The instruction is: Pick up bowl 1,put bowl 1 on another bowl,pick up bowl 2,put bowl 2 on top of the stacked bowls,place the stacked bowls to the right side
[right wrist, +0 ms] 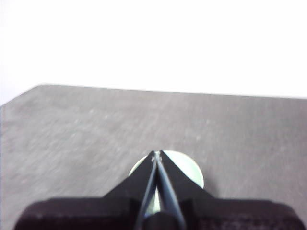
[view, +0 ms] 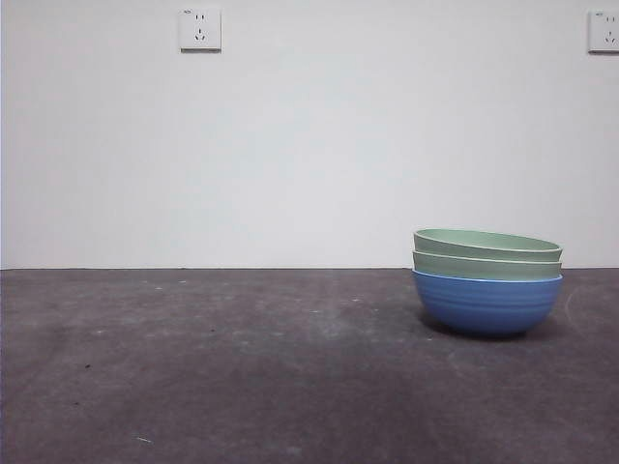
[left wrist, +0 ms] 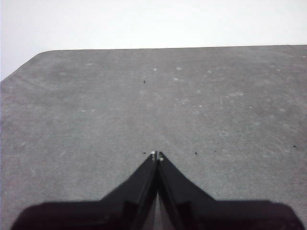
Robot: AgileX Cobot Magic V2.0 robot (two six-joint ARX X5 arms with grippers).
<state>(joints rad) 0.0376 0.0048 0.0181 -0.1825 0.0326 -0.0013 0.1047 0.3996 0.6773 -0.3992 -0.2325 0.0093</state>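
Blue at the bottom and pale green twice above: the stacked bowls (view: 487,280) stand at the lower right of the front view, on the dark grey table (view: 213,367), with the blue bowl (view: 487,304) carrying both green ones nested inside it. No arm shows in this view.

In the right wrist view the right gripper (right wrist: 157,154) has its two black jaws pressed together on nothing, and the round pale green top of the stack (right wrist: 189,170) is seen just behind the tips, so this gripper appears to hover above the bowls and is not touching them. The left gripper (left wrist: 157,154) is also closed and empty, over a bare part of the table (left wrist: 96,110), waiting.

Judging from this, the stacking is done and the stack already sits on the right side, so the task looks finished or very nearly. To finish well, the right arm should lift straight up and away, keeping its tips clear of the thin rims, because a small push sideways could slide or tilt the upper bowls.
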